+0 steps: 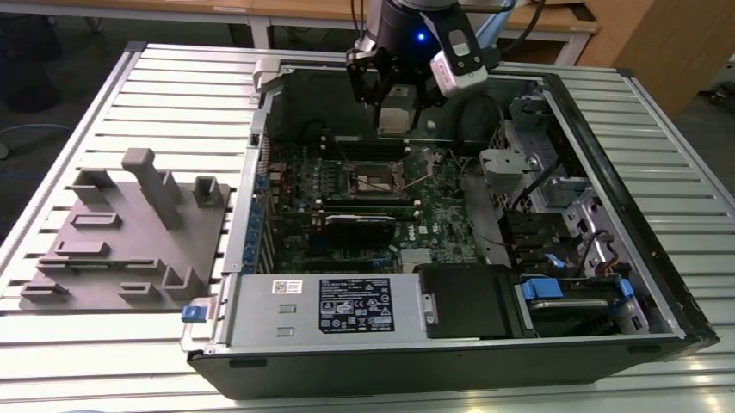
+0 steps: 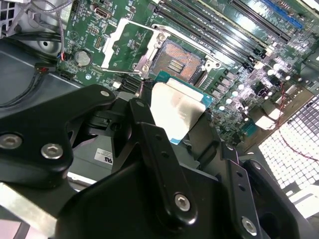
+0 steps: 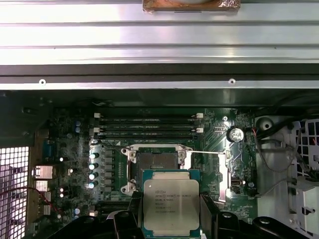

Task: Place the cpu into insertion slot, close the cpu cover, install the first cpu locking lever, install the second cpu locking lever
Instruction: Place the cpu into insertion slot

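Cpu (image 3: 171, 206) aloft over the open case (image 1: 460, 370)!
Fingers (image 3: 208, 214) pinch it, 12 o'clock of the uncovered insertion slot (image 1: 377, 179), exterior view.

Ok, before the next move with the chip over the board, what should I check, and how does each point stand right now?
1. Grip: the cpu sits between the jaws of the gripper: ok.
2. insertion slot empty, nothing seated in it: ok.
3. cpu cover swung open, off the slot: ok.
4. Squareness: cpu edges look parallel to the slot's edges in the first wrist view: ok.
5. Cpu centred over the slot: cannot tell.
6. Corner marks matching the slot: cannot tell.
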Available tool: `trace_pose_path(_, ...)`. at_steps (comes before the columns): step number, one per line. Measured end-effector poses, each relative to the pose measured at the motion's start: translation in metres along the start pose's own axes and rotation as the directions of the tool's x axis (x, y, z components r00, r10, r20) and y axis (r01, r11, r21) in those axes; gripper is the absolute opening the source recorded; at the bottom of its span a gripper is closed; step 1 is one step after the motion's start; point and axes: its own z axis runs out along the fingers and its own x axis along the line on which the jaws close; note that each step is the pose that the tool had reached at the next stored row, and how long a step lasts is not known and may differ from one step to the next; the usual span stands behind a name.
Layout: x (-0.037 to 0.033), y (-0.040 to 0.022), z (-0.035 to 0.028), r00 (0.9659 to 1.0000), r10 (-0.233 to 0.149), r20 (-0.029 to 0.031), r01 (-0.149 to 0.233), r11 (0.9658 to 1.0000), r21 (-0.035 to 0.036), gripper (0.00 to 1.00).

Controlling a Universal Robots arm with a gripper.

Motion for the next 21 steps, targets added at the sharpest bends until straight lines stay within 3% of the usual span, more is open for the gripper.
trace_pose_path(6,0.0000,0.0000,0.0003,0.9996,0.029,0.0026,-0.029,0.9996,-0.0005,0.54)
trace_pose_path(21,0.0000,0.0000,0.0003,0.9991,0.041,0.0037,-0.041,0.9991,-0.0007,0.54)
